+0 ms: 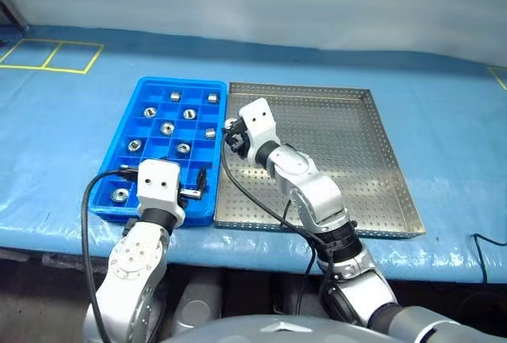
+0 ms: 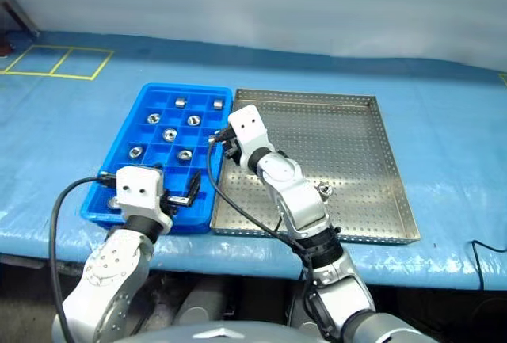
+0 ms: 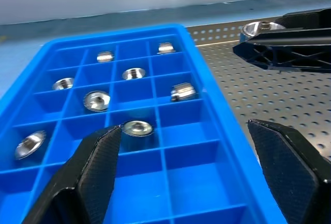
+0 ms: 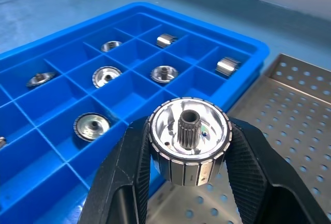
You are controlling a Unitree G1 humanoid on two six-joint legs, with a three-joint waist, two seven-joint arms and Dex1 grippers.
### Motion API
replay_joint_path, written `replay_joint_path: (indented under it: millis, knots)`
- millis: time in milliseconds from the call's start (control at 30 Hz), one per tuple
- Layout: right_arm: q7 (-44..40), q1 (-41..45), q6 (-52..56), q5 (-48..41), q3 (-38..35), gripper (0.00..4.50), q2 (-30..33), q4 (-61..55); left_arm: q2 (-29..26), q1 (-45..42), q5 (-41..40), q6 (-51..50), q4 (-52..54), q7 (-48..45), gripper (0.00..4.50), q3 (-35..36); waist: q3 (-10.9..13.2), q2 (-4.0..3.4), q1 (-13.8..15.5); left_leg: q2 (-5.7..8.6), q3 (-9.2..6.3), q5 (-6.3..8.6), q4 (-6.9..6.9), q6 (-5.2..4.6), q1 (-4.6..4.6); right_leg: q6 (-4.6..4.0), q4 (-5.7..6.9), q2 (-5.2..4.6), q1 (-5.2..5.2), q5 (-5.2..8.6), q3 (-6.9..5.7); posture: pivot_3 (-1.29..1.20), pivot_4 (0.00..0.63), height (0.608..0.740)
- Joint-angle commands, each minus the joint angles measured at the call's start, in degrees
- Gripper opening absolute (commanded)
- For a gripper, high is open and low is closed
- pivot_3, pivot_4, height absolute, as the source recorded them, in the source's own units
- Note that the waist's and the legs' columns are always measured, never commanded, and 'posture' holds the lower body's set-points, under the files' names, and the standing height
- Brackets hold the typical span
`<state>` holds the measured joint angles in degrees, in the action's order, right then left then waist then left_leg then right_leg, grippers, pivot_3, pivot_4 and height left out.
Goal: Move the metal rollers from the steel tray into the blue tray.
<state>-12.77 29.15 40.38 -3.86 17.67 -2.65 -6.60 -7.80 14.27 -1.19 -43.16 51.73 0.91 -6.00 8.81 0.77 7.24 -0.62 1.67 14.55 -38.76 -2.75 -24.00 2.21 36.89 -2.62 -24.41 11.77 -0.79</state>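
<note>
My right gripper (image 4: 189, 149) is shut on one of the metal rollers (image 4: 189, 131), a shiny ribbed cylinder with a splined central hole. It holds the roller above the steel tray's (image 1: 348, 145) left rim, right beside the blue tray (image 1: 182, 81). Several rollers (image 1: 167, 128) lie in separate compartments of the blue tray. One more roller (image 2: 323, 192) rests on the steel tray's perforated floor, close to my right forearm. My left gripper (image 3: 186, 177) is open and holds nothing, hovering over the blue tray's near right compartments.
Both trays sit side by side on a table covered with a blue sheet (image 1: 63, 145). Yellow tape lines (image 1: 51, 56) mark its far left. A black cable (image 1: 89, 200) loops off my left wrist past the table's front edge.
</note>
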Motion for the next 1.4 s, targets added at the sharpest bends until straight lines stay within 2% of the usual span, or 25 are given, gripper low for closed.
replay_joint_path:
  millis: [33, 267, 567, 833, 900, 1067, 1200, 1400]
  knots:
    - [-1.64, 1.28, -2.01, -0.36, 1.95, 1.71, -1.36, -0.34, 0.92, 1.56, 0.86, 1.97, 3.0, 1.16, 4.28, 1.07, 0.0, 0.0, 0.57, 0.0, -0.01, 0.0, 0.0, 0.01, 0.0, -0.01, 0.0, 0.0, -0.01, 0.01, -0.01, 0.41, 0.15, 0.74]
    - [-3.93, -0.72, -2.89, 0.27, 6.53, 1.71, -2.14, 1.93, 0.97, 5.03, 1.0, 3.51, 2.54, 0.25, 4.28, 1.02, 0.01, -0.01, 1.77, -0.03, -0.03, -0.02, 0.0, 0.06, 0.02, 0.18, -0.01, 0.01, -0.12, 0.2, -0.03, 0.42, 0.15, 0.74]
    - [-5.28, -5.33, -1.02, 0.52, 8.31, 1.71, -0.81, 1.99, 1.11, 5.35, 0.82, 4.68, 1.26, -0.45, 4.28, -0.81, 0.0, -0.02, 2.02, -0.04, -0.05, -0.01, 0.01, 0.08, 0.03, 0.17, -0.04, 0.0, -0.14, 0.2, -0.05, 0.39, 0.15, 0.74]
    - [-3.37, -7.53, 1.75, 0.36, 4.86, 4.36, 0.64, -5.03, 0.41, 3.13, 0.07, 4.23, -0.08, -2.61, 4.28, -2.11, 0.0, -0.04, 1.74, -0.05, -0.08, 0.0, 0.02, 0.09, 0.07, 0.15, -0.1, -0.01, -0.13, 0.24, -0.08, 0.31, 0.15, 0.74]
    - [-1.94, -8.32, 2.79, 0.64, 2.83, 4.47, 1.35, -8.04, 0.28, 2.03, -0.06, 4.01, -0.61, -3.21, 4.28, -2.53, 0.01, -0.05, 1.52, -0.05, -0.07, 0.0, 0.01, 0.09, 0.06, 0.15, -0.1, -0.02, -0.13, 0.24, -0.08, 0.28, 0.15, 0.74]
    - [3.44, -11.72, 7.04, 0.47, -8.26, 4.47, 3.2, -17.02, -0.35, -1.81, -1.72, 2.92, -2.94, -6.3, 4.28, -4.11, 0.01, -0.07, 0.31, -0.05, -0.05, 0.0, 0.01, 0.08, -0.11, 0.08, -0.06, -0.01, -0.1, 0.19, -0.06, 0.18, 0.15, 0.74]
    - [8.44, -15.15, 9.36, 1.42, -16.15, 4.47, 3.96, -21.44, -1.48, -5.37, -4.29, 2.18, -5.36, -10.45, 4.28, -7.24, 0.0, -0.08, -1.89, -0.04, -0.04, 0.0, 0.01, 0.07, -0.21, -0.13, -0.07, 0.01, -0.14, 0.08, -0.06, 0.11, 0.15, 0.74]
    - [11.43, -20.14, 11.83, 1.54, -18.37, 4.47, 3.56, -24.73, -4.12, -9.41, -6.18, 1.12, -7.43, -14.84, 4.28, -10.42, 0.01, -0.12, -5.94, -0.06, 0.02, 0.0, 0.01, 0.06, -0.2, -0.12, -0.03, 0.04, -0.15, 0.07, 0.01, 0.02, 0.15, 0.74]
